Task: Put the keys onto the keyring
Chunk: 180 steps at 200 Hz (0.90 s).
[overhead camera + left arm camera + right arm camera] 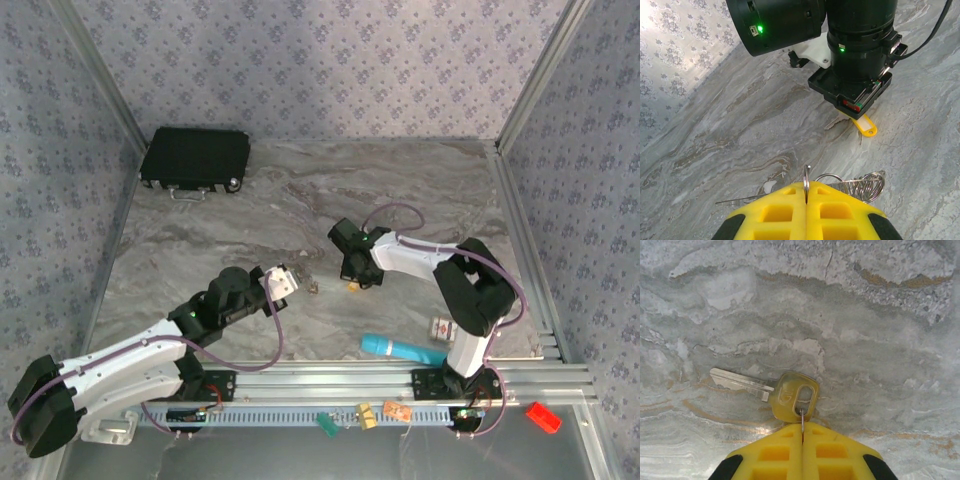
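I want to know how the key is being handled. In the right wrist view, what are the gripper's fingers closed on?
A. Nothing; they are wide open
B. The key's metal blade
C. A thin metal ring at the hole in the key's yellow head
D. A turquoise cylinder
C: the right gripper has its fingers pressed together on a thin metal ring that reaches into the head hole of the key, whose blade lies free on the table.

Your right gripper [802,429] points straight down, jaws pinched together (tight); your left gripper [806,190], just left of it, is clamped too.
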Motion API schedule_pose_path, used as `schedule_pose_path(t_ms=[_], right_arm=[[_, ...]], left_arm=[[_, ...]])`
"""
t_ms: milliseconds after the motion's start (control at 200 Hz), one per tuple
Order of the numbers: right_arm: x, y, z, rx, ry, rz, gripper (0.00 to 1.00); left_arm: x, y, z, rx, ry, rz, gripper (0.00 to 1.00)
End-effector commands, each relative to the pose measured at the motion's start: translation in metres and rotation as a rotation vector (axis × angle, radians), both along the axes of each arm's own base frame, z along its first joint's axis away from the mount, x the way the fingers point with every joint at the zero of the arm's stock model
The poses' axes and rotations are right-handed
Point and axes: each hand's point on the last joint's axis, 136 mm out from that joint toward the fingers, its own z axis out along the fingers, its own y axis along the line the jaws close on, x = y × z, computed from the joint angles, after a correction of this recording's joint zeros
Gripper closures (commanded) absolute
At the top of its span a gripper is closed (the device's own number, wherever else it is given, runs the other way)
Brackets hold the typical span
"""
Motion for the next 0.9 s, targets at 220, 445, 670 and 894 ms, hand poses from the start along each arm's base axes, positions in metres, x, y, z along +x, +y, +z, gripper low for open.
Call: schedule_pose_path(t_ms=[220,445,670,894], right_arm=[[0.008,0.023,0.07,-0.068,-0.285,0.458,1.0],[-0.028,0.081,0.109,0.178,-0.395,0.969,1.0],[-0.059,0.094,0.118,0.249,-0.437,1.205,1.0],[-0.078,0.093,0.132,0.289,-0.512,1.303,1.0]], left_arm=[[-0.001,0.0,0.019,-0.04,-0.029,-0.002,1.0],[0.003,0.001,0.028,-0.086,-0.038,0.021,1.0],[0.006,0.004,0.037,-0.134,-0.014,0.023,1.0],[-0.001,0.001,0.03,-0.116,0.007,-0.024,1.0]])
